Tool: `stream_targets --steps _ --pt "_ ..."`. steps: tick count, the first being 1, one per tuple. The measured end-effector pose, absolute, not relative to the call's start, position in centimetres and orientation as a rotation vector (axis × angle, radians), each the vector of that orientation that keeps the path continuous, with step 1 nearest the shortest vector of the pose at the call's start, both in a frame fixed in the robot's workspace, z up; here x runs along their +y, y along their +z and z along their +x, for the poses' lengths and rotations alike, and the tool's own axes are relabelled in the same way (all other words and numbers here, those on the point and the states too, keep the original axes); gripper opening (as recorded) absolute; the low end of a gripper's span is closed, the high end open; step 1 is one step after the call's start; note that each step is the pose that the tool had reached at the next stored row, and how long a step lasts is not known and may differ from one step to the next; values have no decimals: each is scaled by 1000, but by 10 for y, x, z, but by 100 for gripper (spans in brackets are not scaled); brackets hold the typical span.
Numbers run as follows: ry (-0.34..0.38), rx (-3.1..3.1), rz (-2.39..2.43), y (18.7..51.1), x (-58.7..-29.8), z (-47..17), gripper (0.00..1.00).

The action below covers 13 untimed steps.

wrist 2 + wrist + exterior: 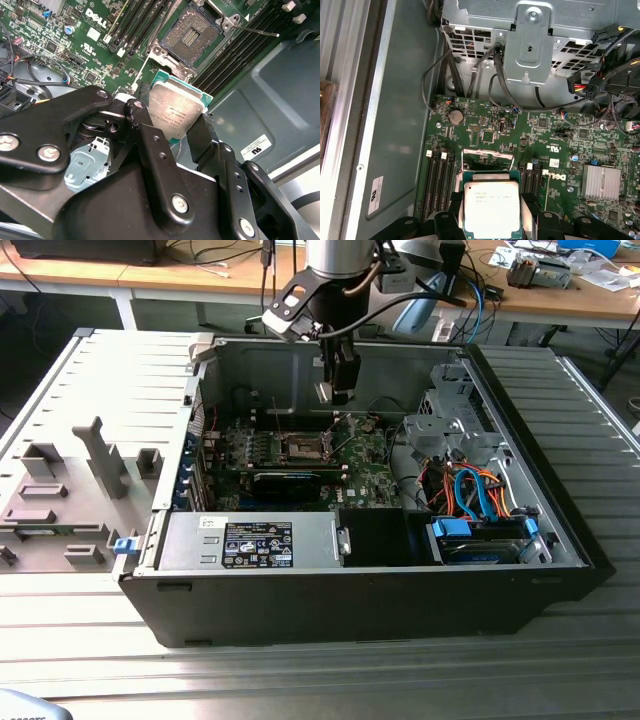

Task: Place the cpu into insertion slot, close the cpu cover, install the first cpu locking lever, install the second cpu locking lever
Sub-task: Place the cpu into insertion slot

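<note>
Second wrist view: end effector [172, 125] clamps the cpu [176, 107] by its edges, held above the board [75, 55], apart from the open insertion slot [192, 35]. Best bet: square cpu to slot rim, keep level, lower straight, no sliding.

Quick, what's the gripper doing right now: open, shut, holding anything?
The gripper is shut on the cpu, which is not yet in the slot.

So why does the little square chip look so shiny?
In both wrist views the cpu has a pale metal face that bounces light back; in the exterior view the case is dimmer inside than the bright ribbed table.
</note>
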<state>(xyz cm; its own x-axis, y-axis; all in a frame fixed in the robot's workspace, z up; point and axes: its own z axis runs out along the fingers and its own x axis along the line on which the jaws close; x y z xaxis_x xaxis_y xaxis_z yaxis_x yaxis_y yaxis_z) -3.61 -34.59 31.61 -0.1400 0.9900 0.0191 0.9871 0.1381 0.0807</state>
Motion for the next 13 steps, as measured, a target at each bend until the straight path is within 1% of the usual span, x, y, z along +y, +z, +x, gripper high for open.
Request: stream_targets --steps 13 --pt "114 2340 2034 312 -346 -36 54"
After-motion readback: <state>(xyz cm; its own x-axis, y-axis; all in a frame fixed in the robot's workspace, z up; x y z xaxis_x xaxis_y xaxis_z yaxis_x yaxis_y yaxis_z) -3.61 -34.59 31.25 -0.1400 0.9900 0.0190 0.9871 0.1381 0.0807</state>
